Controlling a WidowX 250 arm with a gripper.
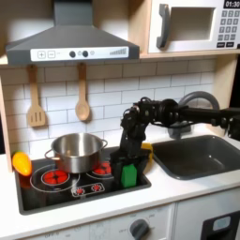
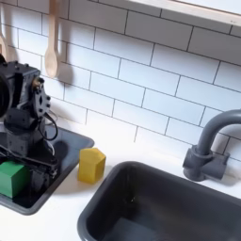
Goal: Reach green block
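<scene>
We locate the green block point(image 1: 128, 174) on the stove top point(image 1: 56, 192), directly below the end effector point(image 1: 132, 156), whose jaw state we cannot tell. The steel pot point(image 1: 77, 150) stands well apart; in the second exterior view the yellow block point(image 2: 91, 164) sits on the surface between stove and sink point(image 2: 165, 202).

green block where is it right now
The green block sits at the right end of the stovetop in the first exterior view, right of the pot, under the end effector; the yellow block stands beside it.

arm point(image 1: 173, 113): black | boxy jointed segments | thin black cables
</scene>
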